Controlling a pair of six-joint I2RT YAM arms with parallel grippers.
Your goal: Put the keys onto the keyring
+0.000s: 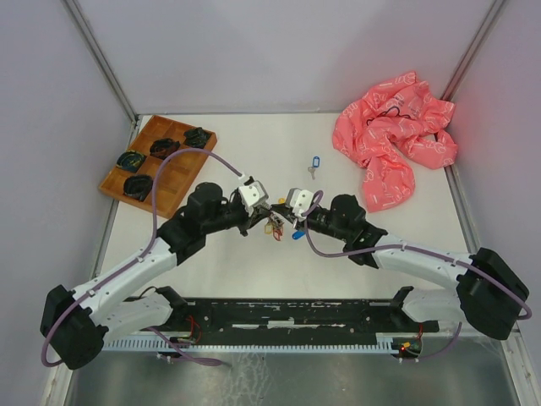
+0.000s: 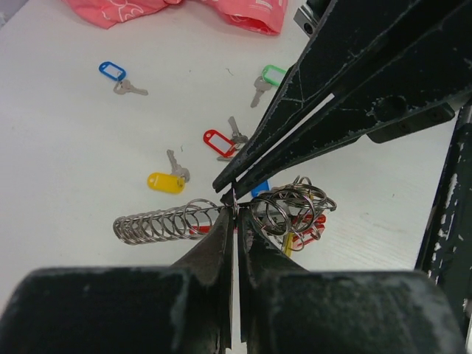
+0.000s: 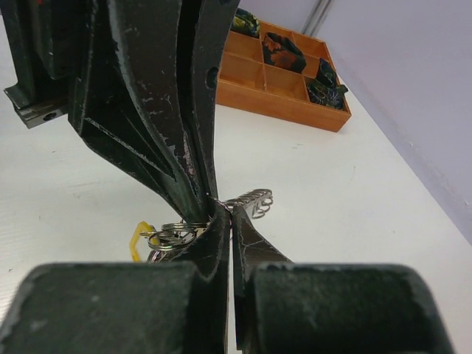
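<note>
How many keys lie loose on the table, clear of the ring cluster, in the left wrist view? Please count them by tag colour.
Blue tag: 1
Green tag: 1
Red tag: 1
Yellow tag: 1
Total: 4
Not counted: a further blue piece beside the keyring, because it is mostly hidden.
</note>
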